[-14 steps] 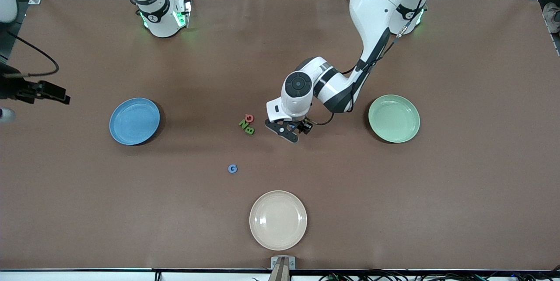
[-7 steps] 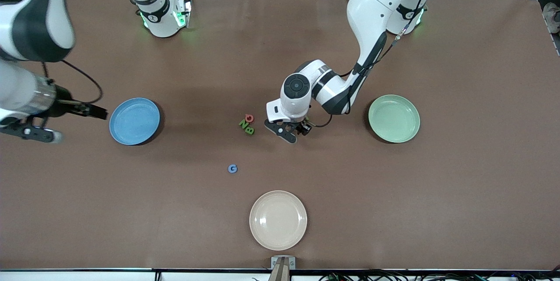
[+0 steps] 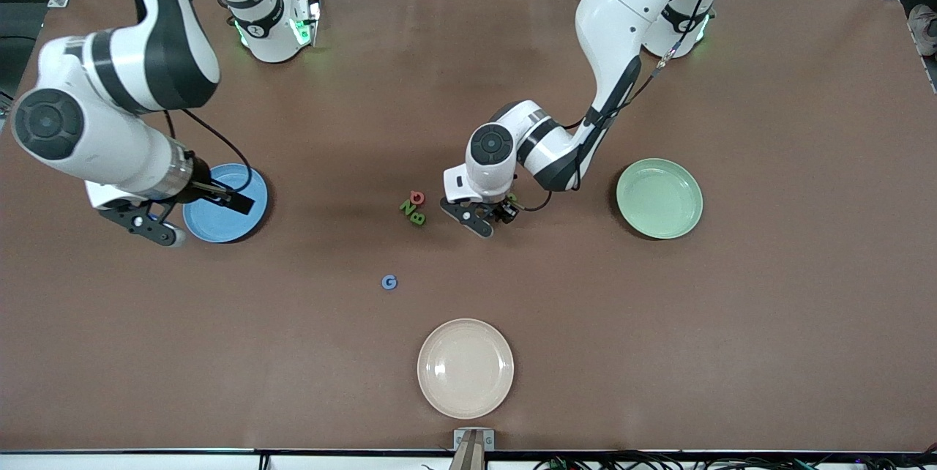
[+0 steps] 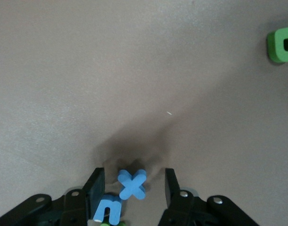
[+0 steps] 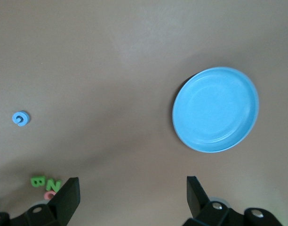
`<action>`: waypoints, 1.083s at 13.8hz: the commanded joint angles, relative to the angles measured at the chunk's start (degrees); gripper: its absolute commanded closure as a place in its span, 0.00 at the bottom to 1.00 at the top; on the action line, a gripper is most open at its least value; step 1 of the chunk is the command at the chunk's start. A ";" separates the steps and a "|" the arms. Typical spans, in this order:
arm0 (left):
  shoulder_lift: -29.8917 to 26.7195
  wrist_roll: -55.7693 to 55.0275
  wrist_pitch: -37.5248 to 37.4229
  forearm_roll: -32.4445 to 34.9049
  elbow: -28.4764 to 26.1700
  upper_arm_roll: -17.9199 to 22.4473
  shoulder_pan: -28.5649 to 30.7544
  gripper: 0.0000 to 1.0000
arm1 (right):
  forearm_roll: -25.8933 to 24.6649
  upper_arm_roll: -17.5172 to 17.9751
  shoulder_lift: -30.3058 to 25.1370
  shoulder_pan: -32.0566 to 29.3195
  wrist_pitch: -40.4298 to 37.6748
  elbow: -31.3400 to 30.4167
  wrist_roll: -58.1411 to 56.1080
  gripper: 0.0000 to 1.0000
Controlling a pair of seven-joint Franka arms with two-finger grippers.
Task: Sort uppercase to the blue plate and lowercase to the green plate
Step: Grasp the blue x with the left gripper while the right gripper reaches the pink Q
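Note:
My left gripper (image 3: pixel 482 219) is low over the table's middle, open, jaws on either side of the blue x (image 4: pixel 132 183) without touching it. A blue lowercase letter (image 4: pixel 108 210) lies against one finger (image 4: pixel 94 190), with a green bit under it. The green uppercase B (image 4: pixel 282 44) lies farther off. The red, green N and green B uppercase letters (image 3: pixel 413 207) sit beside this gripper; the blue G (image 3: pixel 389 282) lies nearer the front camera. My right gripper (image 3: pixel 192 215) hangs wide open and empty over the edge of the blue plate (image 3: pixel 219 192). The green plate (image 3: pixel 659 198) holds nothing.
A cream plate (image 3: pixel 465 367) sits near the table's front edge. In the right wrist view the blue plate (image 5: pixel 215 109), the G (image 5: pixel 20 118) and the green B and N (image 5: pixel 45 182) show below the gripper.
The right arm has swung in from its end of the table to the blue plate. The left gripper's jaws have narrowed around the blue x and shifted slightly toward the uppercase cluster.

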 commanded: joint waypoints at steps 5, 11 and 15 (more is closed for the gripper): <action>-0.17 0.49 0.45 0.87 -1.32 0.22 -0.26 0.51 | 0.92 -0.44 -2.20 10.64 18.60 -14.79 19.92 0.00; -0.34 -0.74 0.45 0.69 -1.32 0.22 -0.17 0.76 | 0.13 -0.62 3.76 17.41 31.62 -19.12 31.61 0.08; -0.96 -1.88 -0.08 0.08 -1.05 0.13 0.09 0.92 | 0.04 -0.71 8.33 21.02 36.46 -18.86 38.03 0.12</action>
